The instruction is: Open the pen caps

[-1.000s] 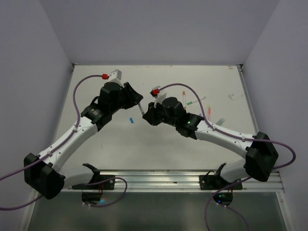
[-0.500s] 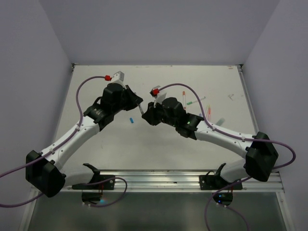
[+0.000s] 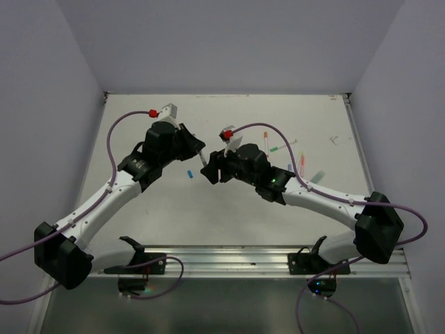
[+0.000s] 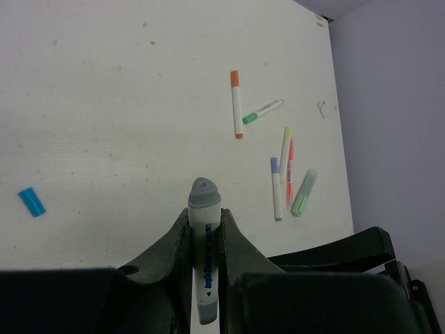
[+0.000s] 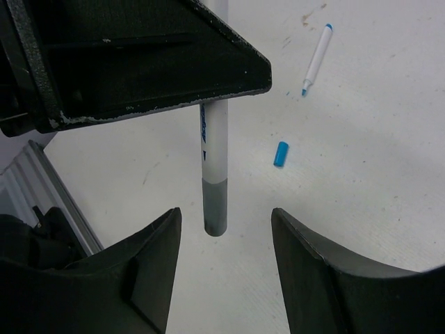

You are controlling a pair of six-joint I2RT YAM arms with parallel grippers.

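Across mid-frame from above, left arm (image 3: 104, 198) and right arm (image 3: 327, 200) bend inward, wrists nearly meeting. Left gripper (image 4: 206, 224) pinches a white pen (image 5: 214, 139); right gripper (image 5: 224, 217) is spread either side of its grey cap (image 5: 215, 205). Blue cap (image 5: 280, 154) lies loose on the table (image 5: 361, 174).

The pen (image 4: 206, 278) is white with blue lettering, its cap (image 4: 204, 196) grey. A loose cap (image 4: 32, 202) is bright blue. On the white table (image 4: 104, 83) lie an orange-tipped pen (image 4: 237, 104), a green-tipped pen (image 4: 262, 111), a lilac-tipped pen (image 4: 276, 191) and a mint marker (image 4: 304, 192). The left fingers (image 4: 167, 257) are black.
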